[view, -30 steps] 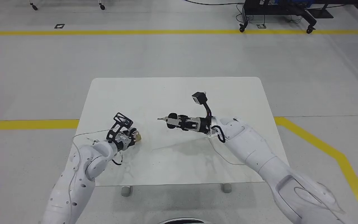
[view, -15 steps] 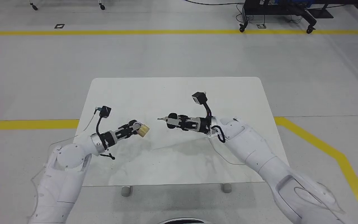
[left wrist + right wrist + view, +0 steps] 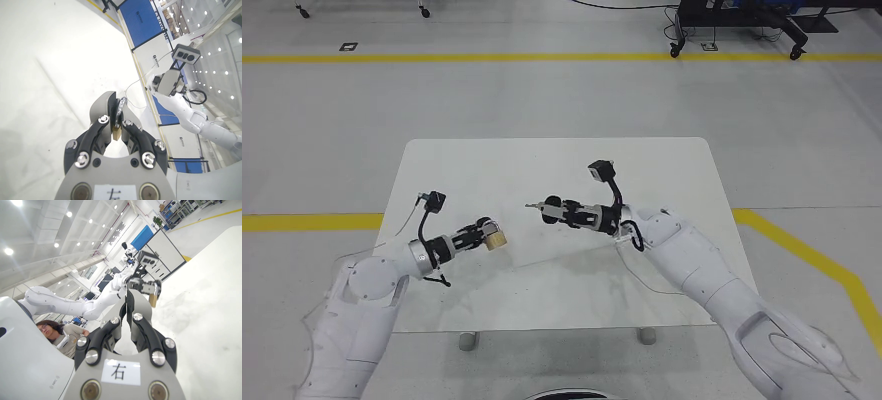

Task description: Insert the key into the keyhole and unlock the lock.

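Observe: your left pincer [image 3: 485, 236] pinches the lock [image 3: 498, 239] by its shackle, above the left half of the table [image 3: 542, 160]. Your right pincer [image 3: 548, 208] pinches the key [image 3: 533, 206] above the table middle.

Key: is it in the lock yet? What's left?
Not yet. Done: left gripper grips the lock, right gripper grips the key. In hand: they face each other with a gap between. Left: push the key in and turn it.
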You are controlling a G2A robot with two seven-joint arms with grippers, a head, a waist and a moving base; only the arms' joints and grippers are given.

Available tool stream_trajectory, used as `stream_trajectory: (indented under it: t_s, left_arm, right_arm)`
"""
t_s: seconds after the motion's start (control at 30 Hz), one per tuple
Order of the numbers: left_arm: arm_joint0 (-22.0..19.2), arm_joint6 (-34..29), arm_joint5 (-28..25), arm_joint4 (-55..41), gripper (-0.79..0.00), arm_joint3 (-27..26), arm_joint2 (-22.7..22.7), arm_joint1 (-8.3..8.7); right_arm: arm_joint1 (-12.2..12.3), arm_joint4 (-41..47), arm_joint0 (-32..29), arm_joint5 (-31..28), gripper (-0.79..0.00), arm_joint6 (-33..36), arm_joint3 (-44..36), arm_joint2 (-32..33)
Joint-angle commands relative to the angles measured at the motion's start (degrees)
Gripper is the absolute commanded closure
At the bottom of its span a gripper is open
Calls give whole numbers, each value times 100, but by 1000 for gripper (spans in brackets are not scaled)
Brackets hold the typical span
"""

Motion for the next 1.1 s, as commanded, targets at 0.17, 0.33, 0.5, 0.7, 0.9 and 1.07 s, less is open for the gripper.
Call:
stream_trajectory:
  t_s: [0.17, 0.33, 0.5, 0.7, 0.9, 1.07]
  left_arm:
    - [-762, -1665, 2851, -1600, 0, 785, 420, -45]
    - [-1278, -1945, 3742, -1765, 0, 1106, 803, -85]
    - [-1623, -1555, 3924, -1808, 0, 1299, 1002, -134]
    - [-1623, -1555, 3924, -1808, 0, 1299, 1002, -134]
    - [-1623, -1555, 3924, -1808, 0, 1299, 1002, -134]
    - [-1576, -1230, 3819, -2191, 0, 1203, 961, -174]
  right_arm:
    - [220, -1808, -184, -117, 0, -502, -685, 613]
    - [373, -3183, -670, 77, 0, -1177, -1493, 1132]
    - [481, -3655, -979, 285, 0, -1346, -2084, 1455]
    - [501, -3756, -1019, 391, 0, -1334, -2192, 1511]
    - [501, -3756, -1019, 391, 0, -1334, -2192, 1511]
    - [501, -3756, -1019, 391, 0, -1334, -2192, 1511]
